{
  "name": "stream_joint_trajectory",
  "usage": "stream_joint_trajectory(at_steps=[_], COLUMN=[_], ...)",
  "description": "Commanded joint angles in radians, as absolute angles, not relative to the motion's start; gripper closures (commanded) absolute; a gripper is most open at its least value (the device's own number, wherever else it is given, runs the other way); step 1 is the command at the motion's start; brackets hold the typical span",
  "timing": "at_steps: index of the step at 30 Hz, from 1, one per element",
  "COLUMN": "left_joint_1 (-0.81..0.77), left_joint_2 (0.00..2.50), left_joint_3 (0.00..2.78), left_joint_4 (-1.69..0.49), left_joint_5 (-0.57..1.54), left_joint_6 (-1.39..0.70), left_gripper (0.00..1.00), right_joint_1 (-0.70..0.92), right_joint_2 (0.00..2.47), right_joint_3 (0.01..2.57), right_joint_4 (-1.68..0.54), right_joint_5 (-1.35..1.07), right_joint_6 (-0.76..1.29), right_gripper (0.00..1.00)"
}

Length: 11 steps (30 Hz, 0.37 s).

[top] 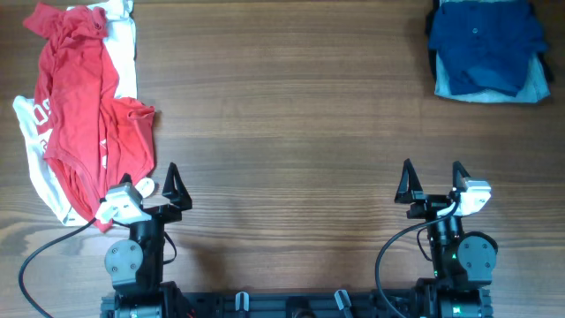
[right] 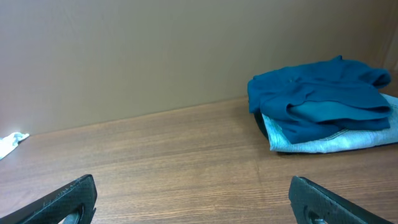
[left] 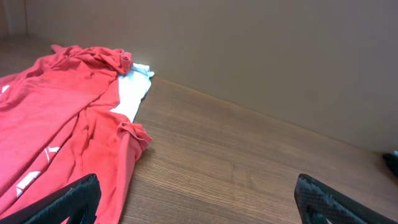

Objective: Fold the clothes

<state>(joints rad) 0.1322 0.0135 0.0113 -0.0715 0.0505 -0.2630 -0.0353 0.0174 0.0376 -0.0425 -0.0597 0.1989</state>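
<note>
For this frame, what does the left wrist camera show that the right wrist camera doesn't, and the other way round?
Left wrist only: the crumpled red shirt lying partly over a white garment. Right wrist only: the dark blue shirt piled on light blue jeans; a white scrap at the left edge is too small to identify. Both: the wooden table, a plain wall, and open, empty jaws at the bottom corners, of the left gripper and right gripper respectively.

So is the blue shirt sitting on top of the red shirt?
No, the blue shirt sits on light blue jeans at the far right, while the red shirt lies far left.
</note>
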Motion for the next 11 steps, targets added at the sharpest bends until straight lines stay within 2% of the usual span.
stream_joint_trajectory(at_steps=[1, 11], left_joint_1=[0.139, 0.139], left_joint_2=[0.003, 0.003], left_joint_3=[0.006, 0.006], left_joint_4=[-0.076, -0.076], left_joint_5=[0.044, 0.044], left_joint_6=[-0.242, -0.242], left_gripper=[0.00, 0.00], right_joint_1=[-0.032, -0.032], right_joint_2=[0.005, 0.005], right_joint_3=[0.024, 0.024], right_joint_4=[-0.035, -0.035], right_joint_5=[-0.075, -0.075], right_joint_6=[0.184, 0.184], right_gripper=[0.00, 0.00])
